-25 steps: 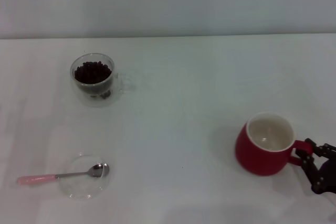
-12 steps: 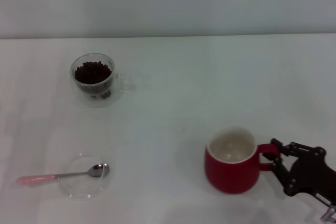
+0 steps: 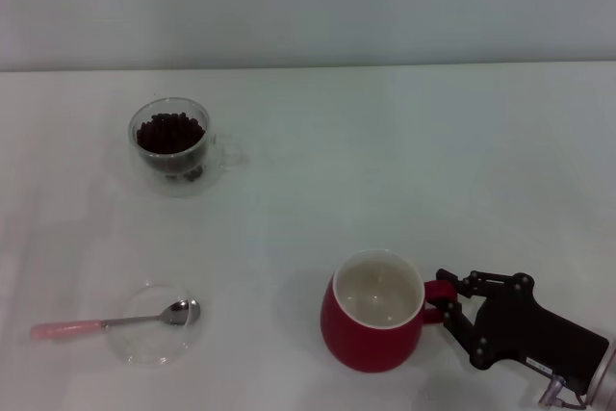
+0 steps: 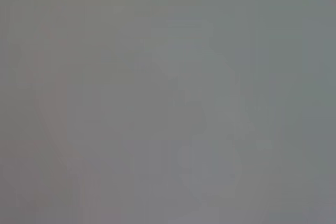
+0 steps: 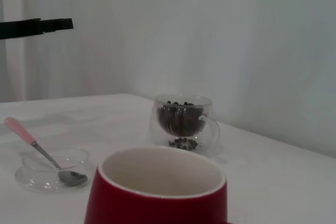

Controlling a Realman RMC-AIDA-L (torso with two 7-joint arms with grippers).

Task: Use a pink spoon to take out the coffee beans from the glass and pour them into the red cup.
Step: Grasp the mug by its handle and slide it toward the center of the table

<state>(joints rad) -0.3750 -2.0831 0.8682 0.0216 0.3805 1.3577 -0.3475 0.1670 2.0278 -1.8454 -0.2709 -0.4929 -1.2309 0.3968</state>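
The red cup (image 3: 371, 339) stands near the table's front, right of centre, and its cream inside looks bare. My right gripper (image 3: 448, 303) is shut on the cup's red handle from the right. The cup also fills the near part of the right wrist view (image 5: 157, 192). The glass (image 3: 171, 146) holding coffee beans (image 3: 170, 132) stands at the far left, and it also shows in the right wrist view (image 5: 181, 121). The pink spoon (image 3: 115, 321) lies at the front left with its bowl resting in a clear glass disc (image 3: 154, 339). My left gripper shows at the upper left of the right wrist view.
The white table (image 3: 385, 161) ends at a pale wall behind. The left wrist view shows only plain grey. A dark bar (image 5: 37, 26) crosses the upper corner of the right wrist view; it is my left gripper.
My right gripper has slid the red cup leftward and toward the front edge, from the right side to right of centre. The glass and spoon have not moved.
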